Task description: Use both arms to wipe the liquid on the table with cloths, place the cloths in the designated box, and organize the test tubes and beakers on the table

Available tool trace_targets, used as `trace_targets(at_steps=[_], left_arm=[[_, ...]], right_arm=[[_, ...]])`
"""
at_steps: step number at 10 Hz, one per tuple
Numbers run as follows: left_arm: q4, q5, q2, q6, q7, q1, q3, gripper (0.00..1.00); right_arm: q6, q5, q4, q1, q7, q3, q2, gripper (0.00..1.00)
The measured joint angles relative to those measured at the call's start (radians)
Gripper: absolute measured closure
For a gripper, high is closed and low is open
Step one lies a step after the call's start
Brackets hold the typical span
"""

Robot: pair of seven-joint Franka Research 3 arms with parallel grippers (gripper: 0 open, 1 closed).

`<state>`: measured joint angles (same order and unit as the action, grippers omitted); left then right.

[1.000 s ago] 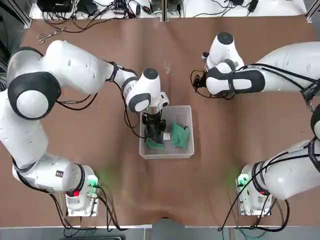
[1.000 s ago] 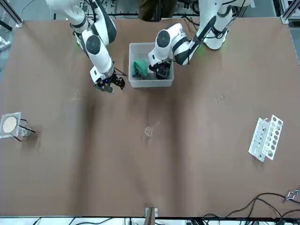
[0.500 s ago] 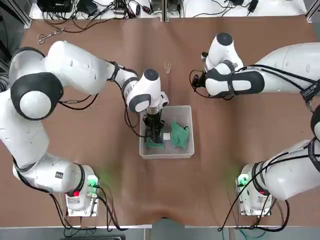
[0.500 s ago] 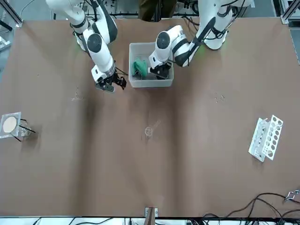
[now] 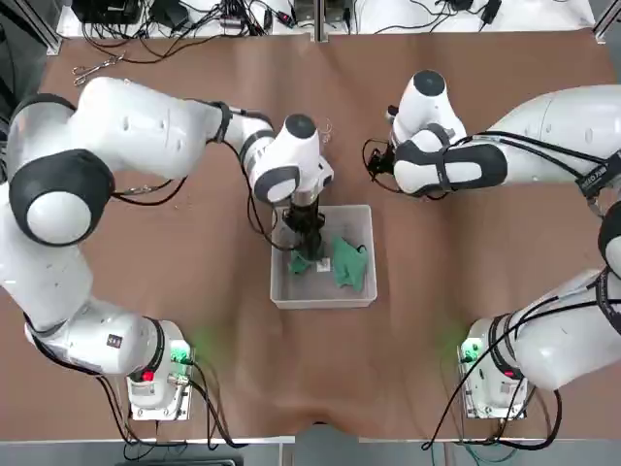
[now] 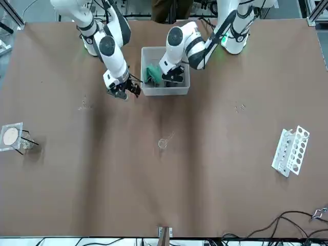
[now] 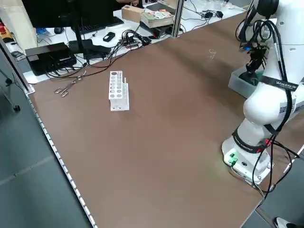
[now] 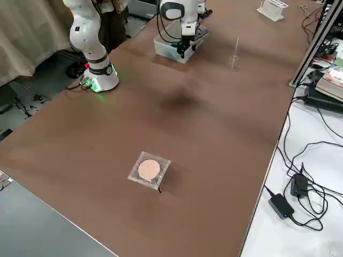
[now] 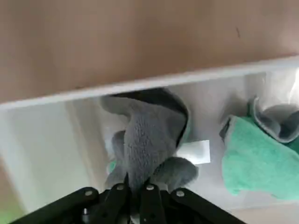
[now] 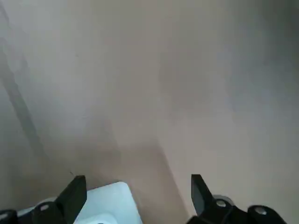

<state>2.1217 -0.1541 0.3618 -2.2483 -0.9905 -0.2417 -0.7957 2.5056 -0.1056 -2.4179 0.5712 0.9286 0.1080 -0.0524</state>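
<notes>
Top view: box (image 5: 361, 292) w/ green cloth (image 5: 347, 264); left end effector (image 5: 307, 239) clenched on grey cloth (image 9: 152, 140).

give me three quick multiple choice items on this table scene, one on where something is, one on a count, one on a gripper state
1. Where does the bright green cloth lie?
A. in the translucent whitish plastic box
B. on the bare brown table
C. in the white perforated rack

2. How many cloths show in the box?
A. one
B. two
C. three

3. What state is the left gripper in?
A. wide open above the table
B. shut on nothing
C. shut on the dark grey cloth

Key: 1 A, the top view shows it inside the box walls. 2 B, the left wrist view shows one green and one grey. 3 C, the left wrist view shows its fingers pinching grey fabric.
</notes>
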Motion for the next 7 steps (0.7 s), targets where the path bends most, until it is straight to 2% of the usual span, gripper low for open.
trace_targets(at_steps=[2,4,6,7], left_arm=[[-0.091,0.000,-0.037,0.092,-0.012,0.005,0.001,0.94],[-0.168,0.000,-0.063,0.152,-0.014,0.033,0.007,0.94],[-0.222,-0.002,-0.095,0.224,-0.007,0.095,0.014,0.94],[-0.234,-0.003,-0.124,0.255,0.016,0.107,0.046,0.94]], right_arm=[[0.000,0.000,0.002,0.081,0.121,0.000,-0.001,0.01],[0.000,0.000,0.002,0.204,0.269,0.002,-0.001,0.01],[0.000,0.001,0.002,0.292,0.358,0.002,-0.001,0.01],[0.000,0.001,0.002,0.317,0.365,0.001,-0.003,0.01]])
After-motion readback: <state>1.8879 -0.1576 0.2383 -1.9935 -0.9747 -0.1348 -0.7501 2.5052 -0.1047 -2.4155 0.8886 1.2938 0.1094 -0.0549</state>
